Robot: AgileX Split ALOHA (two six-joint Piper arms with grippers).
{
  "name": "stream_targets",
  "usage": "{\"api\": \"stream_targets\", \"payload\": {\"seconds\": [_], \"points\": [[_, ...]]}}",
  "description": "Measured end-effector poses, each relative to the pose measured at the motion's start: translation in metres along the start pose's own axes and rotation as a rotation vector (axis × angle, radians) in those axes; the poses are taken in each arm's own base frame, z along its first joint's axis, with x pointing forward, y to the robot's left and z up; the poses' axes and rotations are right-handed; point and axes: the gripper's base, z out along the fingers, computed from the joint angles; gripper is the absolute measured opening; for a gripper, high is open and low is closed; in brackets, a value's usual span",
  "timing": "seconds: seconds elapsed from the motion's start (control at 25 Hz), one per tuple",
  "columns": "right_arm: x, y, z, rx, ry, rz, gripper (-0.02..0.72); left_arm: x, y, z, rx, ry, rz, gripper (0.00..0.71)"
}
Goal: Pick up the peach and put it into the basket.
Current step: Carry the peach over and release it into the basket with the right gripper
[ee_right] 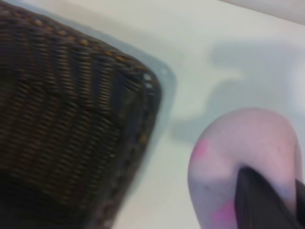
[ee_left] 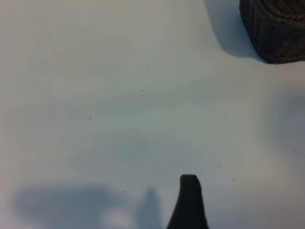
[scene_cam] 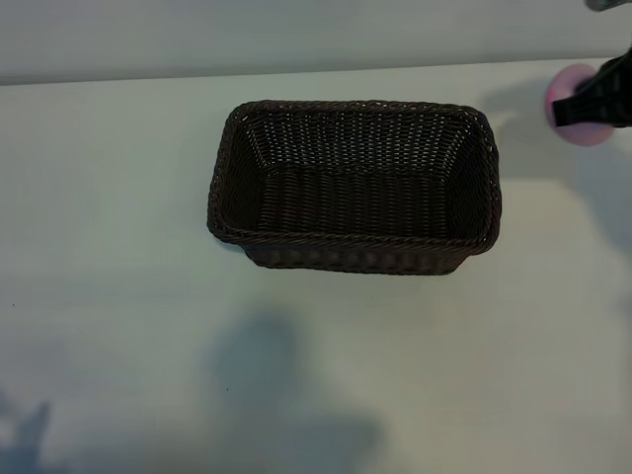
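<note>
The peach (scene_cam: 576, 120), small, round and pink, hangs at the far right beyond the basket's right end, with its shadow on the table beside it. My right gripper (scene_cam: 592, 99) is shut on the peach. In the right wrist view a dark finger (ee_right: 259, 200) lies against the peach (ee_right: 238, 148), and the basket (ee_right: 71, 119) is close beside it. The dark-brown woven basket (scene_cam: 351, 240) stands mid-table with nothing inside. Of my left gripper only one finger (ee_left: 189, 200) shows, over bare table, with nothing near it.
The white table (scene_cam: 118, 296) runs to a back edge along the wall. A corner of the basket (ee_left: 276, 28) shows in the left wrist view. Arm shadows fall on the table near the front edge.
</note>
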Motion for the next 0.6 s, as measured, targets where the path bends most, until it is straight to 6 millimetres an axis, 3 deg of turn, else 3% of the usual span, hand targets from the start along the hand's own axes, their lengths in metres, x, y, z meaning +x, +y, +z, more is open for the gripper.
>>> {"api": "stream_targets", "payload": {"seconds": [0.32, 0.6], "points": [[-0.004, 0.070, 0.014, -0.166, 0.018, -0.118, 0.045, 0.000, 0.000, 0.000, 0.000, 0.000, 0.000, 0.590], [-0.016, 0.107, 0.049, -0.241, 0.067, -0.176, 0.045, 0.000, 0.000, 0.000, 0.000, 0.000, 0.000, 0.590]]}}
